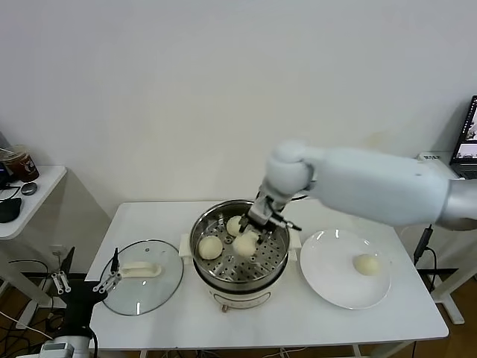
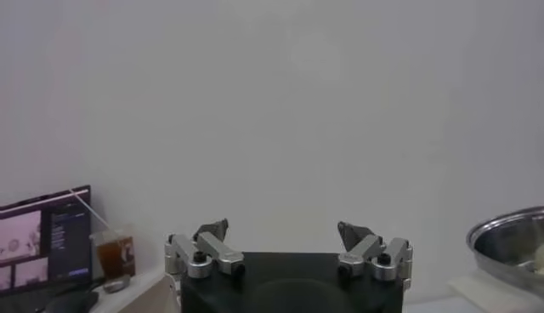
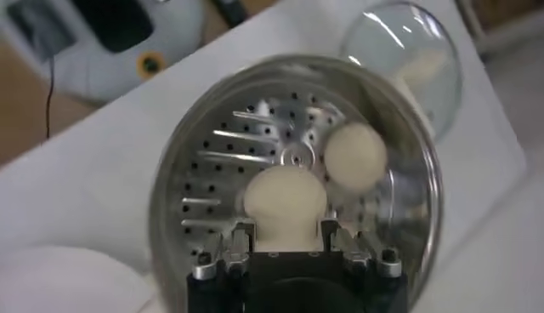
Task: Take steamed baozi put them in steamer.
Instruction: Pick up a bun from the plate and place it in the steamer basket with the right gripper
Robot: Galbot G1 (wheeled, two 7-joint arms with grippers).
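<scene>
Smooth round baozi (image 3: 285, 207) over perforated steel steamer (image 3: 221, 170)

The white table (image 1: 313, 328) carries the glass lid (image 1: 143, 276), steamer (image 1: 240, 250) and plate (image 1: 344, 268).

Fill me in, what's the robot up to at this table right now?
The right gripper is down inside the steamer, shut on a baozi over the perforated tray. Two other buns already sit in the steamer, and one more waits on the white plate to the steamer's right. The glass lid lies on the table to the steamer's left. The left gripper is open and parked high off the table's left side, holding nothing.
</scene>
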